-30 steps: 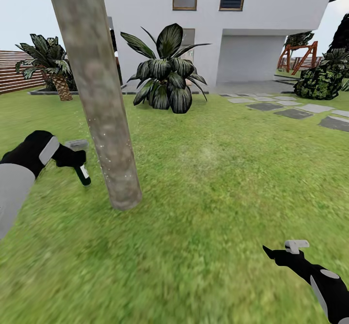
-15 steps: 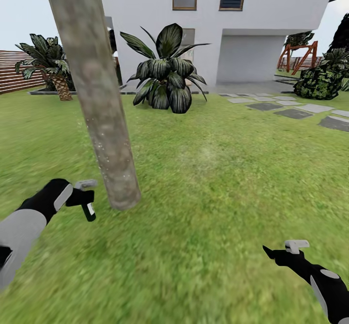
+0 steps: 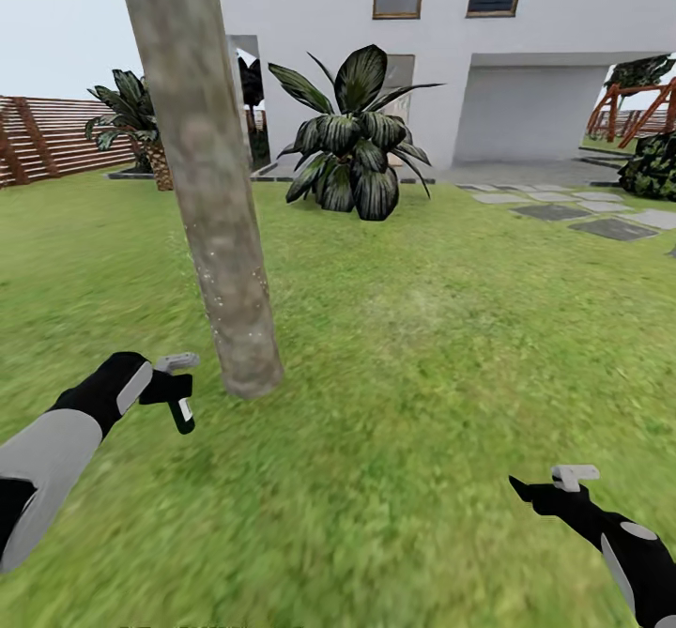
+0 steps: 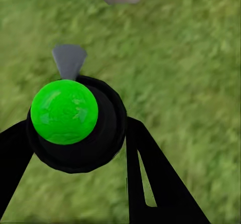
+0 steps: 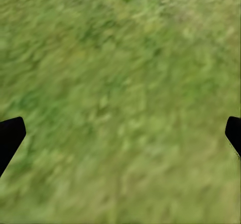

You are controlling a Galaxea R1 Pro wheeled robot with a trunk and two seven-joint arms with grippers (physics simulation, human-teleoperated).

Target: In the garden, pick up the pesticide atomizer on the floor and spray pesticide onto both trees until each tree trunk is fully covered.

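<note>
Low at the left of the head view, the left gripper (image 3: 175,391) clasps the small black pesticide atomizer with a light grey trigger head (image 3: 179,406), held just beside the base of the leaning, mottled grey-brown tree trunk (image 3: 208,196) dotted with tiny white specks. At lower right, the right gripper (image 3: 545,487) hangs over the green grass lawn (image 3: 422,365), fingers spread and holding nothing.

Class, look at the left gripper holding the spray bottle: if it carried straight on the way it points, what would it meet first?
Most likely the base of the tree trunk, just ahead of the left gripper and its atomizer; depth is uncertain, so it may graze past onto grass.
</note>
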